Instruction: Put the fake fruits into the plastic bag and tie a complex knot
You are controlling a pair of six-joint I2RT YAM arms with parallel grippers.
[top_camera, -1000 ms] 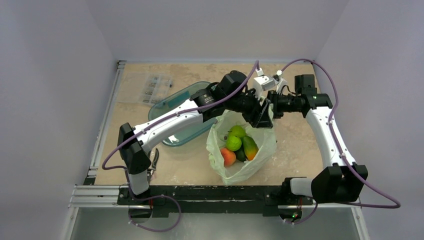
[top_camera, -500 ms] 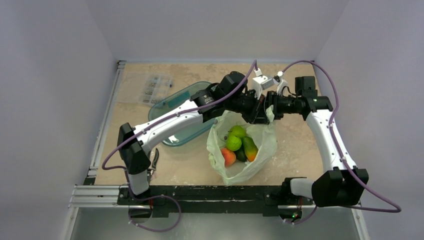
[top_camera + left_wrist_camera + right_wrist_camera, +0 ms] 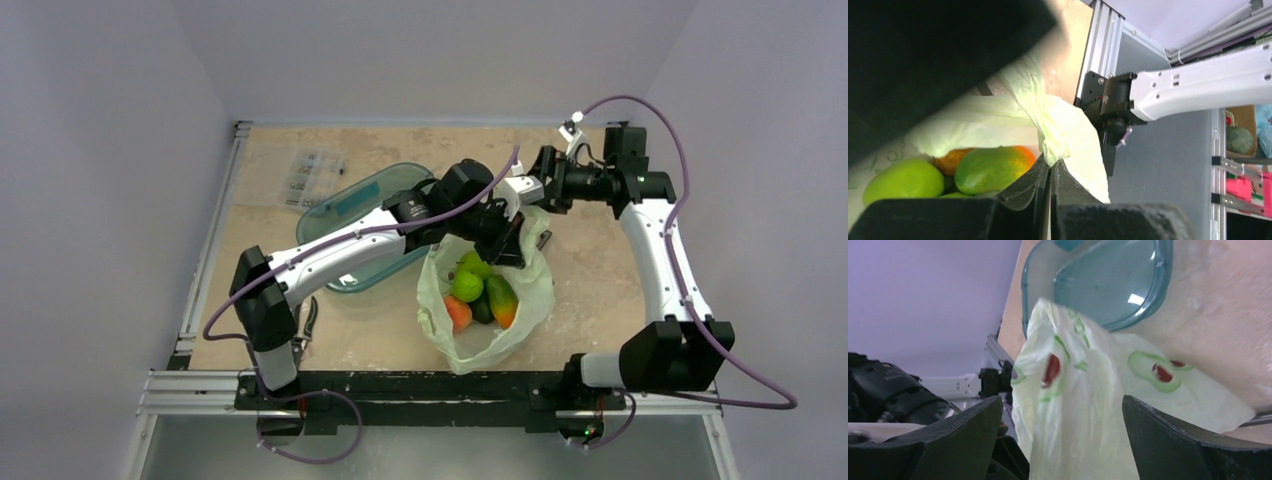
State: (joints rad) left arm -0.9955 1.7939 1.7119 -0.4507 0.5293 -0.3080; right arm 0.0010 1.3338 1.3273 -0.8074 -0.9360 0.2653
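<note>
The plastic bag (image 3: 512,335) sits on the table (image 3: 600,290) just below the middle of the overhead view. Its mouth opens up toward the overhead camera, and the fake fruits (image 3: 476,264) are piled inside it. I can make out a green apple (image 3: 466,288), a mango (image 3: 501,298) on the right of the pile and a peach (image 3: 457,314) at lower left. There's also something dark wedged between them (avocado maybe, too small to call).

The left gripper (image 3: 508,238) is down at the bag's upper rim. Its own camera shows the fingers (image 3: 1040,187) pressed together with a fold of the pale green plastic pinched between them. The mango and an apple sit right below, at the lower left of that frame.

The right gripper (image 3: 1062,405) is just above and right of the rim in the overhead shot, jaws spread wide. In its wrist view a bunched flap of the bag, printed with little avocados, hangs in the gap. I can't tell whether the flap touches either finger.

The teal tub (image 3: 345,200) lies left of centre, partly under the left arm and just beside the bag. A clear packet (image 3: 305,175) of small bits sits toward the upper left of the table.
</note>
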